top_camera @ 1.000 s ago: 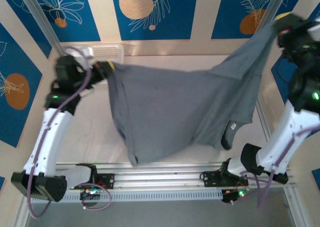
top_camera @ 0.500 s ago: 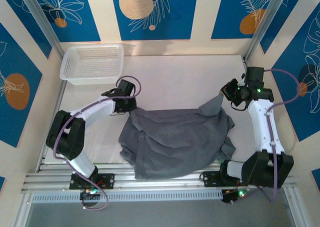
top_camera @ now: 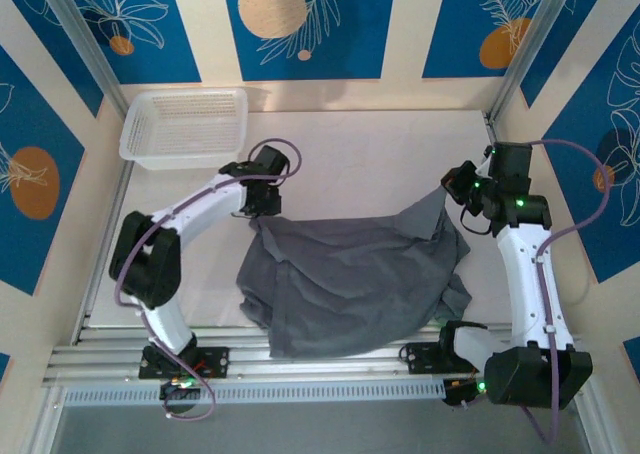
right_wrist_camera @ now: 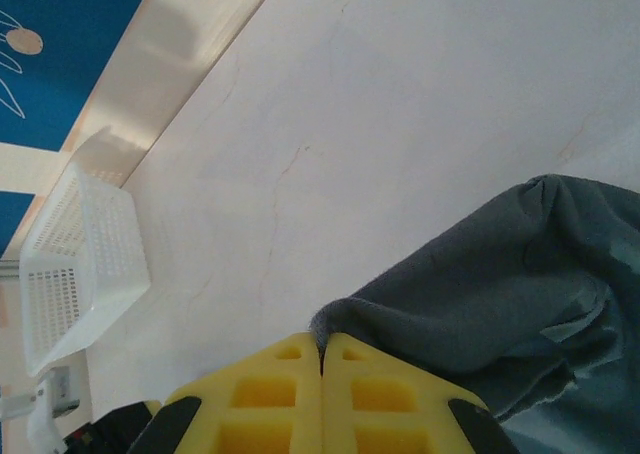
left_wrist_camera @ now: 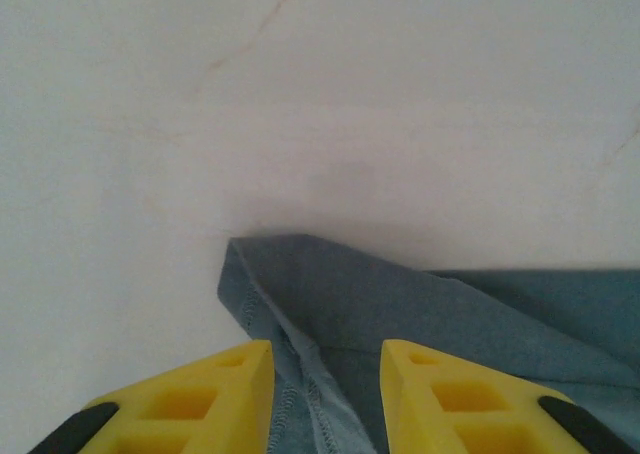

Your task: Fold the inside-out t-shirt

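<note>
The inside-out t-shirt (top_camera: 350, 284) is dark slate-grey and lies crumpled on the white table, reaching to the near edge. My left gripper (top_camera: 262, 212) hovers at its far-left corner. In the left wrist view its yellow fingers (left_wrist_camera: 215, 399) stand apart, and the hemmed corner of the t-shirt (left_wrist_camera: 420, 304) lies loose on the table between them. My right gripper (top_camera: 452, 189) is at the shirt's far-right corner and lifts it slightly. In the right wrist view that gripper (right_wrist_camera: 322, 346) is shut, pinching a fold of the t-shirt (right_wrist_camera: 500, 284).
A white mesh basket (top_camera: 185, 126) stands at the table's far-left corner, also in the right wrist view (right_wrist_camera: 80, 264). Bare table (top_camera: 370, 169) lies beyond the shirt. Metal rails (top_camera: 320, 359) run along the near edge.
Both arms came down from holding the shirt spread high in the air, and it now rests on the table. The left jaws have parted and let go of their corner.
</note>
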